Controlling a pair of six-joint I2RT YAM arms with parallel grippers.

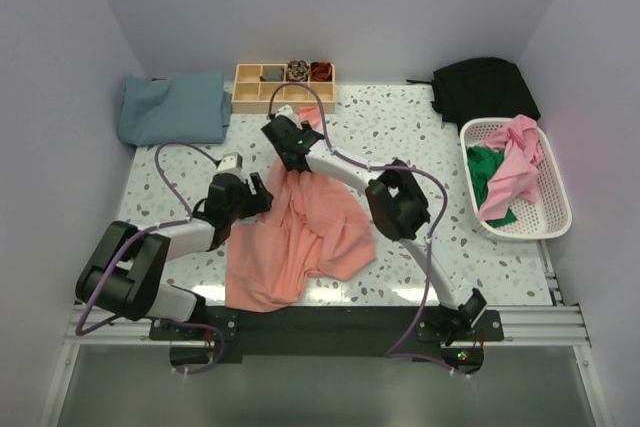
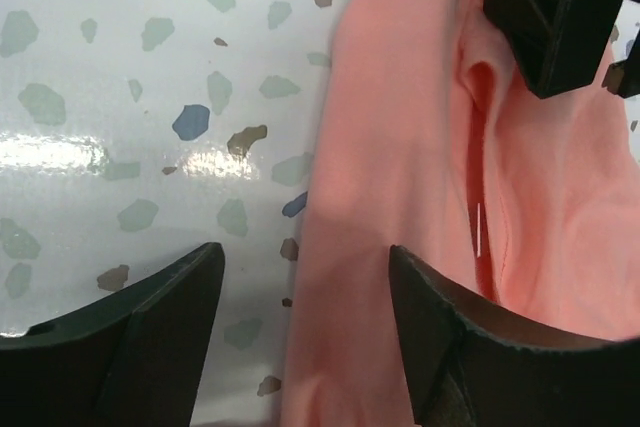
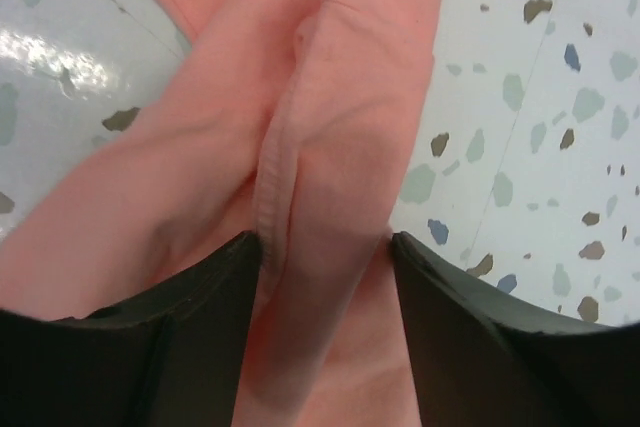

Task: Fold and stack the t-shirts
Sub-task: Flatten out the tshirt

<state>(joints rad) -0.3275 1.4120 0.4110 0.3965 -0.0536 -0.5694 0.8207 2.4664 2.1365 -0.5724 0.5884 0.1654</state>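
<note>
At the middle of the speckled table point(image 1: 480, 247), reaching toward its near edge, lies a crumpled salmon-pink t-shirt point(image 1: 300, 237). The left gripper point(image 2: 305, 267) stands open over the shirt's left edge. The right gripper point(image 3: 325, 242) straddles a raised fold at its far end; whether it is clamped is unclear.

Overhead view wide; 2 wrist views close, seemingly sharing shirt point(image 1: 305, 232).

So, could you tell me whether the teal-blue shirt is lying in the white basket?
No, the teal-blue shirt lies at the far left, well apart from the white basket on the right.
</note>
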